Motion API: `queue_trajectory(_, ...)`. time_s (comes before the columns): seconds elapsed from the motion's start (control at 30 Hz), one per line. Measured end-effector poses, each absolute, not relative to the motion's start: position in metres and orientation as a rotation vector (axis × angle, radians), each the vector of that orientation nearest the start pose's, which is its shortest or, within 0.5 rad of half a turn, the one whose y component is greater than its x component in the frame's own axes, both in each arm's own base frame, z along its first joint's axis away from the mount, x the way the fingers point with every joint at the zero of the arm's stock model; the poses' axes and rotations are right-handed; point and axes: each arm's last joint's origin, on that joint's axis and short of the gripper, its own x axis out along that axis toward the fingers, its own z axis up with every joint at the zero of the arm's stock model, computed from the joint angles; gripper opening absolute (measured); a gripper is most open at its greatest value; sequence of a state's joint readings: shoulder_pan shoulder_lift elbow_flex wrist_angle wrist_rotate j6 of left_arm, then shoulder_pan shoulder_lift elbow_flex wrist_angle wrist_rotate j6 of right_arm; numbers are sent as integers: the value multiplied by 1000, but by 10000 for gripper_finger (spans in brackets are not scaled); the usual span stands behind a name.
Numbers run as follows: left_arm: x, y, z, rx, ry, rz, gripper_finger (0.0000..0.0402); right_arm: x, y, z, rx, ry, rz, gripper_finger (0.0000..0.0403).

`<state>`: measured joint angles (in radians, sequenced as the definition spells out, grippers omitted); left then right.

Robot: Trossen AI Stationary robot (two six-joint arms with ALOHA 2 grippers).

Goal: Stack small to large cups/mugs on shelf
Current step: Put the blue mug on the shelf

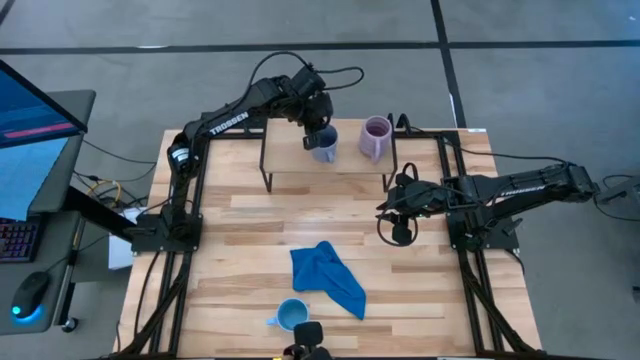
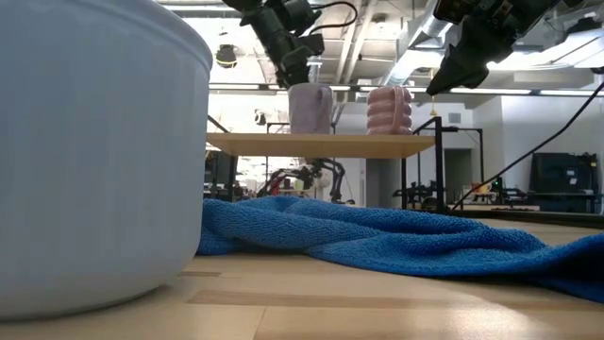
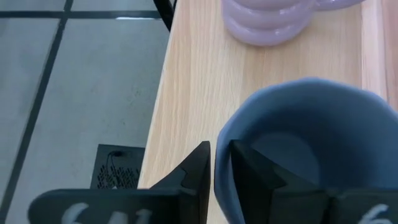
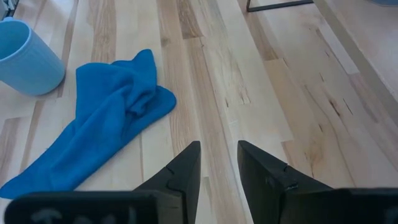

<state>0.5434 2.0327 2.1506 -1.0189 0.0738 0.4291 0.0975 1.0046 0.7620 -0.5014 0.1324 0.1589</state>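
Shelf [image 1: 350, 160]: purple mug [image 1: 376, 138] standing on it; grey-blue mug [image 1: 323, 145] beside it, rim pinched by left claw [image 1: 318, 135]. Light blue mug [image 1: 291, 316] off the shelf, near the cloth [image 1: 328, 277], apparently unplaced. Right claw [image 1: 401, 233] narrowly parted, empty, before the shelf.

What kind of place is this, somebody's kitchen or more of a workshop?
More likely a robotics lab or workshop than a kitchen. Two arms are bolted to a slatted wooden table, a computer monitor stands beside it, and the low view shows an open industrial ceiling behind.
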Motion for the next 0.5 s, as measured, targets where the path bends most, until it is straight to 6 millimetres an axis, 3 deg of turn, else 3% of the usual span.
queue_trajectory(0.5, 376, 224, 356, 143, 886, 236, 57, 201, 16, 260, 66, 734, -92, 128)
